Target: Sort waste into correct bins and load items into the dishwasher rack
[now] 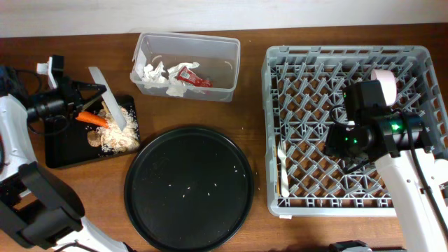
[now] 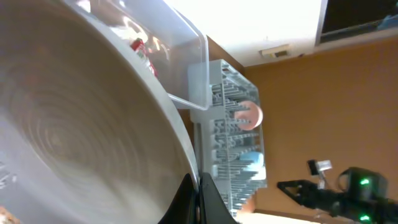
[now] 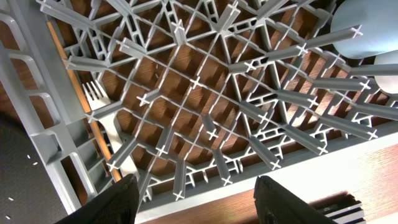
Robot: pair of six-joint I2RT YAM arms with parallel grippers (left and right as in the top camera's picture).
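My left gripper (image 1: pixel 98 94) is shut on the rim of the pale plate (image 1: pixel 112 101), which is tipped on edge over the shallow black tray (image 1: pixel 66 150). In the left wrist view the plate (image 2: pixel 81 124) fills the left side, with my left gripper (image 2: pixel 198 199) pinching its edge. A carrot (image 1: pixel 91 119) and rice scraps (image 1: pixel 119 138) lie in that tray. The clear tub (image 1: pixel 227 66) holds tissue (image 1: pixel 155 73) and a red wrapper (image 1: pixel 190 75). My right gripper (image 1: pixel 350 140) hovers open over the grey rack (image 1: pixel 273 105), nothing between its fingers (image 3: pixel 118 199). The rack holds a white fork (image 3: pixel 106 115), a chopstick (image 3: pixel 74 68), a bowl (image 1: pixel 385 84) and a blue cup (image 3: pixel 360 25).
A large round black tray (image 1: pixel 189 187) with a few rice grains sits at the front middle, between the shallow tray and the rack. The right arm's body (image 1: pixel 413 196) crosses the rack's front right corner.
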